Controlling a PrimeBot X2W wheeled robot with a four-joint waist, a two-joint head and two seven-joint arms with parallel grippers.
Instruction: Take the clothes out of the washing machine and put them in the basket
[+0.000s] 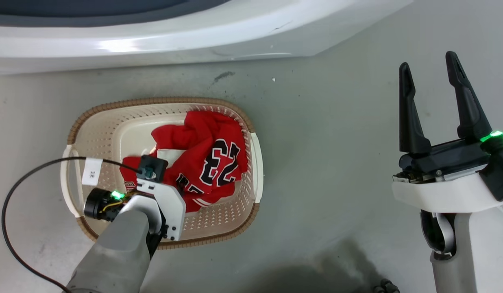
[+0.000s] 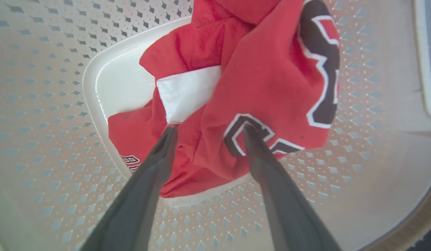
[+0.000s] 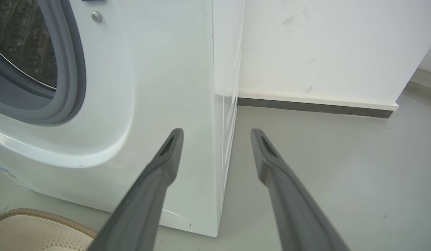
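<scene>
Clothes [image 1: 210, 158] lie bunched in the one basket [image 1: 96, 134], right under the left hand [image 2: 210, 129], its fingers [image 2: 149, 181] spread; one piece or two, I can't tell. Right hand [image 1: 428, 61], well off from the basket, gapes empty.

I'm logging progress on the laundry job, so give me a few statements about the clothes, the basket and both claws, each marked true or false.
1. The red clothes lie inside the basket. True.
2. The right claw is clamped on a jersey. False: its fingers are apart, holding nothing, above the floor.
3. The left claw is over the clothes in the basket, fingers apart. True.
4. The basket stands on top of the washing machine. False: it stands on the floor in front of the machine.
</scene>
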